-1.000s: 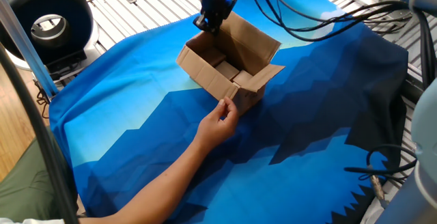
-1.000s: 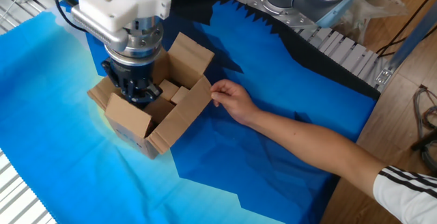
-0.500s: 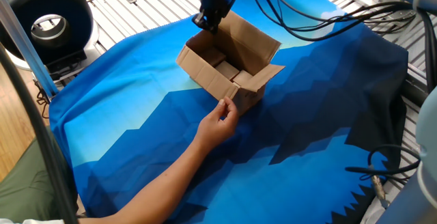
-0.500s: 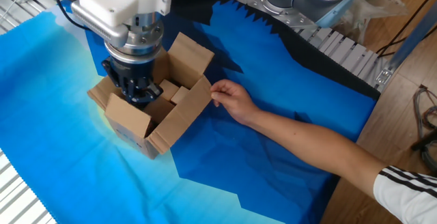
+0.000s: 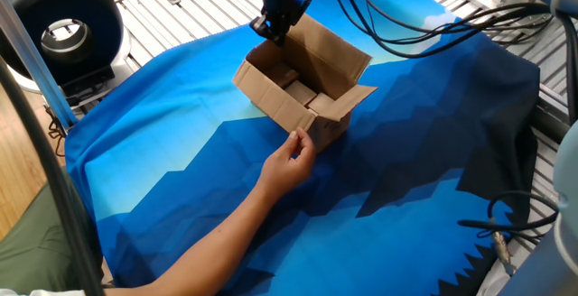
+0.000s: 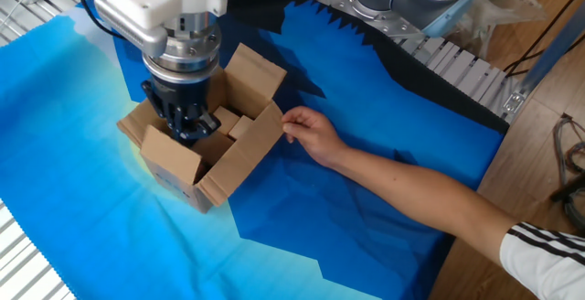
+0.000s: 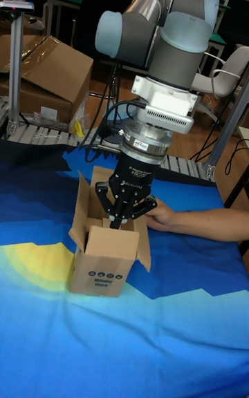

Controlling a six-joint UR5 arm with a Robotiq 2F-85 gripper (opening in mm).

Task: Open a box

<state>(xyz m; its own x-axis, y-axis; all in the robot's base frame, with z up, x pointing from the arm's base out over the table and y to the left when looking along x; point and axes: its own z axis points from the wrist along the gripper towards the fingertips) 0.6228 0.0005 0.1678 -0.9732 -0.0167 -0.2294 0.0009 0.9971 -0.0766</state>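
The box (image 5: 307, 93) is a small brown carton standing on the blue cloth with its top flaps up; blue print shows on its side (image 7: 104, 275). My gripper (image 7: 119, 224) comes down from above at one end of the box (image 6: 215, 149). Its fingers converge on the top edge of the upright end flap (image 6: 169, 154) and look shut on it. In one fixed view the gripper (image 5: 274, 34) is at the box's far corner. A person's hand (image 6: 311, 133) holds the opposite side of the box. Small cardboard pieces lie inside.
The person's forearm (image 5: 217, 233) stretches across the cloth from the near edge. A black round device (image 5: 59, 30) stands at the back left, and cables (image 5: 424, 25) hang behind the box. A larger carton (image 7: 45, 80) sits on the rack behind.
My gripper has barely moved at the box's end flap. The box and the person's hand stay where they were.
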